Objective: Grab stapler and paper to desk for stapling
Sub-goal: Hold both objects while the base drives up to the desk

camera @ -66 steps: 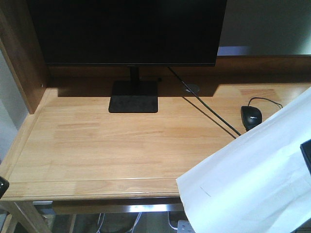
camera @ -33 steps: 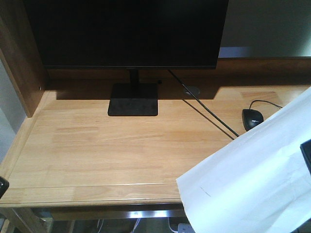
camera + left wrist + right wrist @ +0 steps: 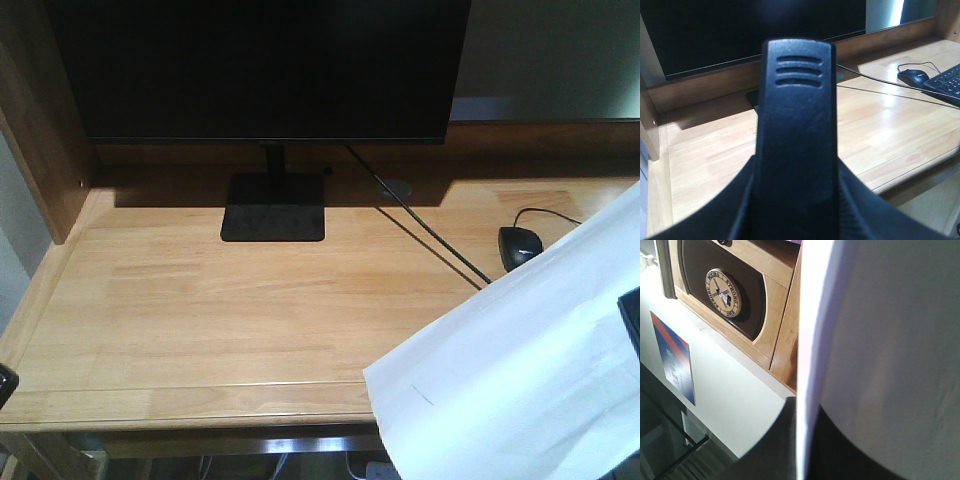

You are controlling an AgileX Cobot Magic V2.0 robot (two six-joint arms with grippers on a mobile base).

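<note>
The desk (image 3: 200, 300) bears one monitor (image 3: 260, 60), one mouse (image 3: 520, 245); one paper (image 3: 520, 380), one stapler (image 3: 795, 140) gripped.

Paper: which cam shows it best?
Exterior front-facing. It shows the paper as a broad white sheet at lower right, with two edges and a corner visible, overhanging the front edge of the desk. Right wrist gets only a close, blurred white surface, seen nearly edge-on. Left wrist doesn't show it.
</note>
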